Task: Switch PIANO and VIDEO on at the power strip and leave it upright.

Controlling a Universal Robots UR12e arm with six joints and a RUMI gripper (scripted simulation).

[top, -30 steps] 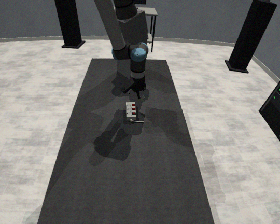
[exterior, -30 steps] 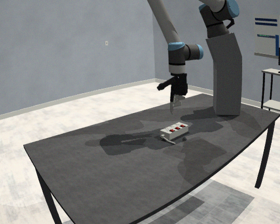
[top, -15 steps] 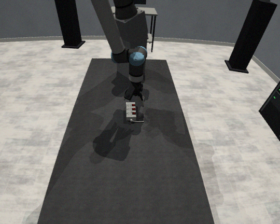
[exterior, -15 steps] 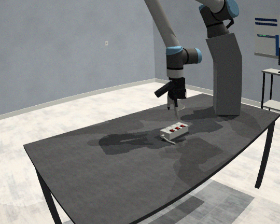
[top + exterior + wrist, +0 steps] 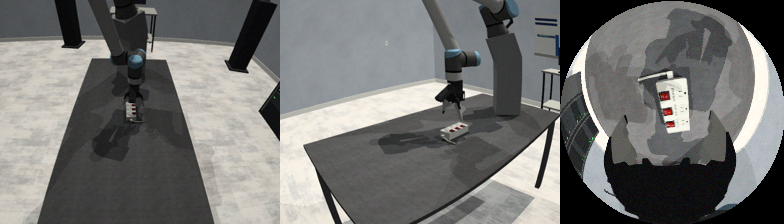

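Note:
A white power strip (image 5: 131,112) (image 5: 454,130) (image 5: 673,107) lies face up on the dark table (image 5: 103,168) (image 5: 396,168), its three red rocker switches in a row and a short grey cable stub at one end. The switch labels are too small to read. My gripper (image 5: 133,99) (image 5: 451,113) (image 5: 667,113) is open and empty. It hangs a little above the strip's end away from the cable, fingers pointing down. In the wrist view the strip lies lengthwise just beyond the two fingertips.
The arm's grey base column (image 5: 506,75) stands on the table behind the strip. Black pillars (image 5: 250,36) and a dark cabinet (image 5: 272,111) stand on the floor beyond the table. A small side table (image 5: 550,88) is at the far right.

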